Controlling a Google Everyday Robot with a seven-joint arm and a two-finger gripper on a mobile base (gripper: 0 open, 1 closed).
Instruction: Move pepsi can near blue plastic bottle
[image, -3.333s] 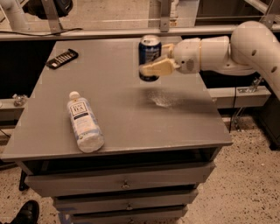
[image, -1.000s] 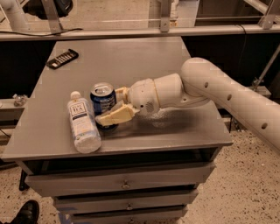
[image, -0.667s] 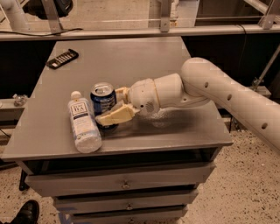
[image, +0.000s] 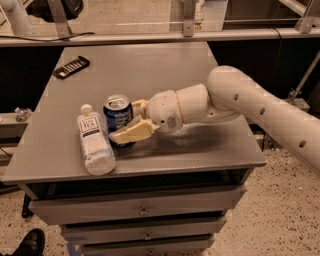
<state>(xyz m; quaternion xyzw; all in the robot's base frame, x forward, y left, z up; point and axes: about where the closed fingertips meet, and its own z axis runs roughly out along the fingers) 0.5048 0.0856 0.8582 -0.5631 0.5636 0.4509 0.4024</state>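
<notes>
Grey tabletop (image: 200, 65), white arm (image: 260, 107) reaching in low across it from the right of the view. gripper (image: 124, 121) sits near the front edge, fingers (image: 134, 132) opening around the pepsi can (image: 118, 112): one beige finger crosses the can's lower front, the other is on the side facing away from the camera, mostly hidden. Can is upright between them, silver top and tab visible, base at or on the table surface, can't tell which. blue plastic bottle (image: 94, 141) lies on its side just beyond the fingertips, on the far side of the can from the wrist, cap pointing away from the camera. Bottle-to-can contact: can't tell, gap is nil or close to it. Black remote (image: 71, 67) is well apart from the gripper, up at the far corner past the bottle. Drawers (image: 142, 210) are below the tool, under the tabletop.
</notes>
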